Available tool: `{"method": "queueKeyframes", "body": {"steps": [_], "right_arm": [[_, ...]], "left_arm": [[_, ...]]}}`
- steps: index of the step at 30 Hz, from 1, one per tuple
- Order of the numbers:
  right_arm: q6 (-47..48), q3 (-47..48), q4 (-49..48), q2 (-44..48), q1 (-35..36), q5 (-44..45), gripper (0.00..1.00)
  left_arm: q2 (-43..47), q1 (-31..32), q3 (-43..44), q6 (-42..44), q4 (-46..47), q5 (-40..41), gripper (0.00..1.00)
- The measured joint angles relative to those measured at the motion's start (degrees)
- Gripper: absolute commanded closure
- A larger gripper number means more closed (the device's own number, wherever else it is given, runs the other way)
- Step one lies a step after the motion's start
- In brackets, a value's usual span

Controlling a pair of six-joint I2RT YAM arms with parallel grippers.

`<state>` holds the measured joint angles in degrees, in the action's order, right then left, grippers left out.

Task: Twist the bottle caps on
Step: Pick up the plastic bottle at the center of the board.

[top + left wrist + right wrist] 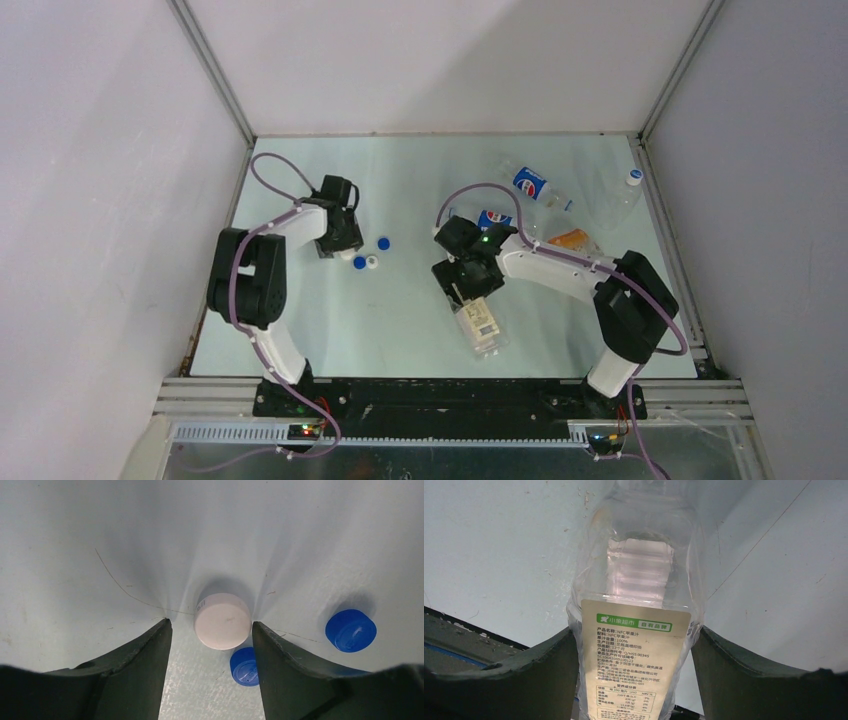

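while left gripper (211,625) gapes, white cap (222,620) sits between.

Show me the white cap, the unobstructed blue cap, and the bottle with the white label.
white cap (223,620): left wrist view, on its flat top.
blue cap (351,630): left wrist view, on its top face.
labelled bottle (636,645): right wrist view, on the white label.

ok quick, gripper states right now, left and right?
left gripper: open, jaws either side of the white cap, not clamped on it.
right gripper: shut on the white-label bottle.
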<state>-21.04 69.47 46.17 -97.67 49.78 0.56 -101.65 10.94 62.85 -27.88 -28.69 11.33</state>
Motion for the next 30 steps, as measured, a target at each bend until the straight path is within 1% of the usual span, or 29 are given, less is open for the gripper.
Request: {"method": "queueKeyframes", "body": {"steps": [3, 8, 9, 11, 12, 14, 16, 23, 30], "right_arm": [[0.0, 0.0, 0.0, 0.6, 0.0, 0.3, 0.62], [0.0, 0.0, 0.0, 1.7, 0.0, 0.9, 0.63], [0.0, 0.0, 0.0, 2.0, 0.0, 1.0, 0.63], [0.0, 0.0, 0.0, 2.6, 0.0, 1.3, 0.63], [0.0, 0.0, 0.1, 2.9, 0.0, 1.4, 0.63], [0.0, 0.0, 0.2, 3.5, 0.0, 1.6, 0.63], [0.0, 0.0, 0.5, 4.1, 0.0, 1.9, 0.63], [-0.1, 0.0, 1.3, 6.2, 0.0, 3.0, 0.64], [-0.6, -2.8, 0.7, 10.3, 0.0, 3.7, 0.64]], "left_arm": [[-0.9, 0.0, 1.5, 0.0, -1.4, -0.1, 0.37], [-1.8, 0.0, 3.7, 0.5, -2.4, -1.0, 0.49], [-1.9, 0.0, 3.9, 0.7, -2.6, -1.2, 0.49], [-2.3, 0.0, 4.5, 1.0, -3.2, -1.7, 0.48], [-2.5, 0.0, 4.7, 1.0, -3.6, -2.0, 0.44], [-2.8, 0.0, 5.1, 1.1, -4.3, -2.4, 0.41], [-3.0, 0.0, 5.2, 1.4, -4.9, -2.6, 0.40], [-3.4, -0.2, 5.3, 1.6, -7.4, -4.3, 0.42], [-6.2, -1.5, 9.0, 3.5, -10.5, -6.1, 0.45]]}}
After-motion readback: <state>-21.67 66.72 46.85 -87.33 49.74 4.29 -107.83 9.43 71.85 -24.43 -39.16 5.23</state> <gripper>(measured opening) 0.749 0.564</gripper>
